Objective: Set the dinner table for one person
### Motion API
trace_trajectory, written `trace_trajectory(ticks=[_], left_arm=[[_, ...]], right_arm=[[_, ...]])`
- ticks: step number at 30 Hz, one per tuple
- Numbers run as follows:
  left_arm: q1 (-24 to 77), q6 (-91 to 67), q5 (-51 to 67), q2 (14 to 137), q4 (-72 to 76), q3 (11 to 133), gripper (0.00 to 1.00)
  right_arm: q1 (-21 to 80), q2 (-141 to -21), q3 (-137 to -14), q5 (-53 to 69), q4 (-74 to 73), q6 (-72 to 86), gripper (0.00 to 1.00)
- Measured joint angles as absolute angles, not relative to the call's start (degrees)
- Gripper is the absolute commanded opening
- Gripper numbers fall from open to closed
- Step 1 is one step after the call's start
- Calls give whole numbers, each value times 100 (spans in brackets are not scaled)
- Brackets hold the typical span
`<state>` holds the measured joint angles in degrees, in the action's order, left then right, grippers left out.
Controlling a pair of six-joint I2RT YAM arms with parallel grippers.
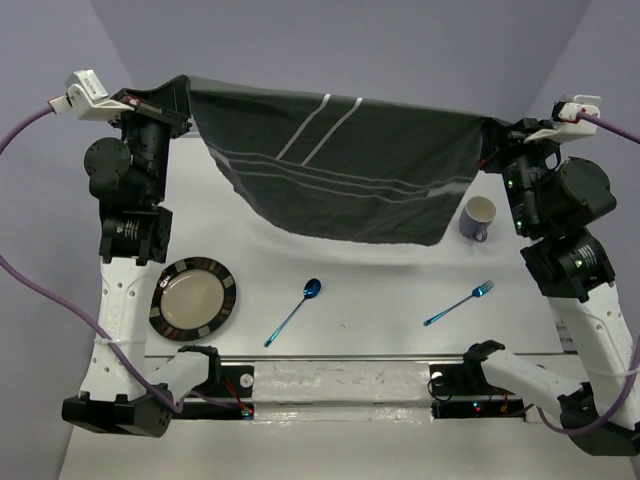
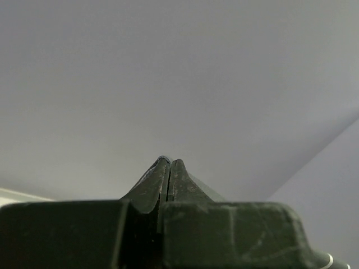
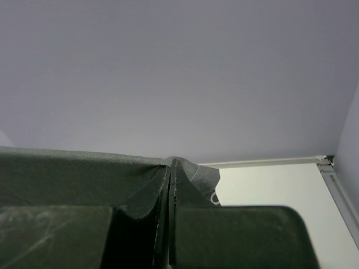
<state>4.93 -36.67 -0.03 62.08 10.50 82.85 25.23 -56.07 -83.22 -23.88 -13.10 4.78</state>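
Nearest my arms' bases, the plate (image 1: 193,298) sat on the white dinner table (image 1: 380,290), which spread flat under everything out to the lavender walls. I used the plate as my reference. A blue spoon (image 1: 293,311) lay just to its right, angled, and a blue fork (image 1: 459,303) lay well to its right. Both rested loose on the bare top, apparently parked there until the cloth went down. Farther back and far to the plate's right stood the mug (image 1: 478,218), upright, just beside the hanging edge of the cloth. Beyond the plate and above it, I had the dark striped placemat (image 1: 340,170) stretched in the air between both arms, 1 corner in each. I judged it was held high and taut so it could be spread flat without dragging the tableware. The left gripper (image 1: 178,97) had its fingers (image 2: 152,185) pressed together on 1 corner. In its wrist view only the pinched tips and blank wall showed. The right gripper (image 1: 497,135) was likewise clamped on the other corner, with fabric bunched at the tips and running off to 1 side. The cloth sagged in the middle, its lowest fold hanging clear of the table, behind the spoon. My concern was the mug: lowering the mat as it hung could brush it.
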Motion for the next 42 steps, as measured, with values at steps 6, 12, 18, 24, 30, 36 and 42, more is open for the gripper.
trace_trajectory(ticks=[6, 12, 18, 24, 30, 36, 42], left_arm=[[504, -3791, -32, 6158, 1120, 7909, 0], [473, -3774, -91, 7113, 1125, 8265, 0], [397, -3614, -12, 8746, 565, 9439, 0], [207, -3627, 322, 9354, 134, 10208, 0], [183, -3723, 622, 8506, 871, 8969, 0], [174, -4294, 932, 7675, 2416, 5776, 0], [174, -4781, 1035, 8252, 3328, 3249, 0]], right_arm=[[2521, -5728, -8399, -2338, -1295, 414, 0], [2349, -7035, -8556, -2460, -1011, 67, 0], [1881, -8709, -9594, -2137, -1085, -224, 0], [1686, -9400, -11096, -2029, -1236, -674, 0], [1704, -8055, -9598, -1925, -648, -696, 0], [1695, -7240, -6449, -2032, 318, -123, 0], [1684, -8044, -4519, -1813, 471, 506, 0]])
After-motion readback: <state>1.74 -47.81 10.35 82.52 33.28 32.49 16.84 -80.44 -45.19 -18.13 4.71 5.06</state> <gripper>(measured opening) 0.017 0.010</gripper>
